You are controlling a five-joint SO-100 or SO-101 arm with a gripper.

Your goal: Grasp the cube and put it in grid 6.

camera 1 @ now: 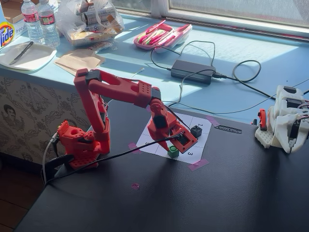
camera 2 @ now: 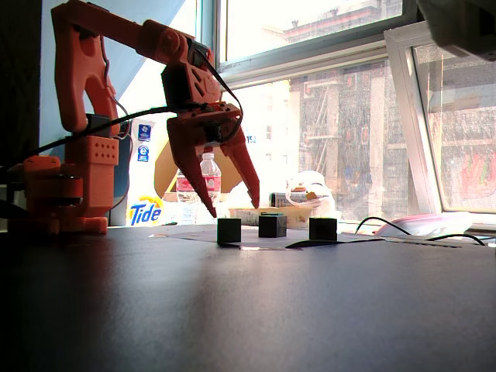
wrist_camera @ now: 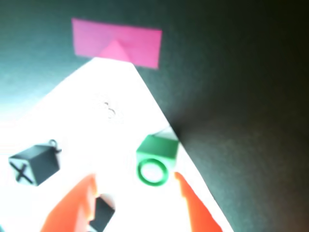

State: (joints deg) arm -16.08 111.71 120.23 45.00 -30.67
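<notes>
The green cube (camera 1: 173,152) with an O ring on top sits at the near edge of the white paper grid (camera 1: 205,137), beside the cell printed 3 (camera 1: 189,153). In the wrist view the cube (wrist_camera: 157,157) lies just ahead of my fingertips, closer to the right one. My red gripper (camera 1: 177,143) (wrist_camera: 134,180) is open and holds nothing. From the low fixed view it (camera 2: 234,208) hovers a little above the cubes. The digit of grid 6 cannot be read; the green cube covers that part of the paper.
A black X cube (wrist_camera: 34,164) (camera 1: 196,130) stands on the grid, and another dark cube (wrist_camera: 102,212) is beside my left finger. Pink tape (wrist_camera: 116,43) holds the paper's corner. A white arm (camera 1: 285,118) stands at the table's right; a power adapter (camera 1: 193,71) lies behind.
</notes>
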